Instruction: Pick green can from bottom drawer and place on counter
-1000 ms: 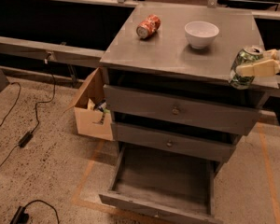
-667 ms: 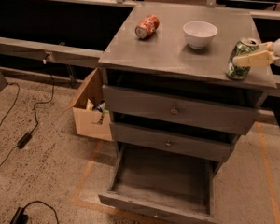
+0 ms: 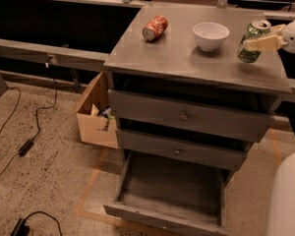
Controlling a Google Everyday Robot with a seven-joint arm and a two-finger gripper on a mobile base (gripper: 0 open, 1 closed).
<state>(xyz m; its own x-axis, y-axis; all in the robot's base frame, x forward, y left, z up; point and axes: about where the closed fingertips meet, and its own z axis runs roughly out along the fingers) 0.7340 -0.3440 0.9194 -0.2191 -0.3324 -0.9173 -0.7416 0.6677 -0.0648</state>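
The green can is tilted over the right part of the counter, its base close to or on the surface. My gripper comes in from the right edge and is opening around the can, one cream finger across its front. The bottom drawer is pulled out wide and its tray shows nothing inside.
A red-orange can lies on its side at the counter's back left. A white bowl stands left of the green can. A cardboard box with clutter sits on the floor left of the cabinet. Cables trail across the floor.
My gripper has carried the green can up and to the left, from beyond the counter's right front corner to over the counter surface near the bowl.
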